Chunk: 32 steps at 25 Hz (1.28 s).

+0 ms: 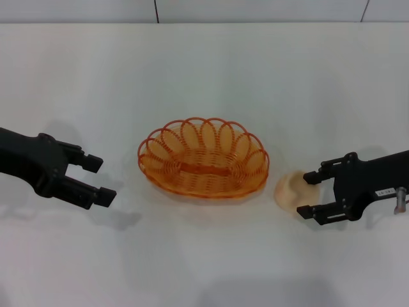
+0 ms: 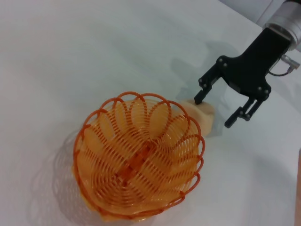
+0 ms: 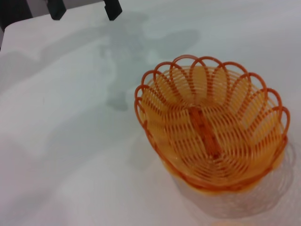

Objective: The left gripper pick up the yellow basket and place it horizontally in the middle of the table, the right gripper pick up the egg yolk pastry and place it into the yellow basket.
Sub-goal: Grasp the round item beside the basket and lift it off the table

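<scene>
The yellow basket (image 1: 203, 158) stands upright and lengthwise across the middle of the white table (image 1: 204, 64); it holds nothing (image 2: 138, 160) (image 3: 211, 127). To its left my left gripper (image 1: 101, 179) hovers open, apart from the basket, and its fingertips (image 3: 112, 8) show in the right wrist view. The egg yolk pastry (image 1: 289, 189) lies on the table just right of the basket (image 2: 203, 117). My right gripper (image 1: 307, 194) is open, its two fingertips at the pastry's right side, one on either flank (image 2: 214, 113). The right wrist view shows only a sliver of the pastry at its bottom edge.
The table's far edge meets a pale tiled wall (image 1: 192, 9). Bare white surface lies in front of the basket and behind it.
</scene>
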Each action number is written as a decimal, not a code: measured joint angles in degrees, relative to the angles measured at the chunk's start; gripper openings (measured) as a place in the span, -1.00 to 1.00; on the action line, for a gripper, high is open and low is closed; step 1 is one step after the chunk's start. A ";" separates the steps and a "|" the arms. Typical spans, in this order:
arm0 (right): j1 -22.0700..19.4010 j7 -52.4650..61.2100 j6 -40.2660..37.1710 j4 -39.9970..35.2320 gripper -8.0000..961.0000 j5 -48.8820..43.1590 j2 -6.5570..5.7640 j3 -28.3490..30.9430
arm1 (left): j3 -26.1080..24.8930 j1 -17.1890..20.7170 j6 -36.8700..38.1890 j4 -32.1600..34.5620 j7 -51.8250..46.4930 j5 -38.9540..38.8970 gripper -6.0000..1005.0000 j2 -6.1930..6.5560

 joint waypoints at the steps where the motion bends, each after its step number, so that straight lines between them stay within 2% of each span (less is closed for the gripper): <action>1: 0.00 0.02 0.09 -0.01 0.57 -0.19 0.01 -0.13 | -0.08 0.00 0.00 -0.02 0.00 0.00 0.75 -0.05; 7: 0.11 0.72 0.83 -0.64 0.40 -1.08 0.03 -1.30 | -0.12 -0.01 0.01 -0.23 -0.16 0.00 0.75 -0.17; 12: 0.22 1.30 1.10 -1.62 0.04 -1.11 0.04 -1.61 | -0.20 -0.04 0.03 -0.35 -0.21 -0.02 0.75 -0.25; 20: 0.32 1.47 1.50 -2.16 -0.13 -1.11 0.03 -1.66 | -0.21 -0.04 0.04 -0.42 -0.47 -0.54 0.75 -0.31; 26: 0.24 1.47 1.51 -2.31 -0.36 -1.13 0.03 -1.76 | -0.27 -0.04 0.12 -0.45 -0.65 -0.66 0.75 -0.29; 32: 0.15 1.47 1.57 -2.35 -0.45 -1.17 0.03 -2.53 | -0.31 -0.05 0.12 -0.39 -0.67 -0.79 0.75 -0.24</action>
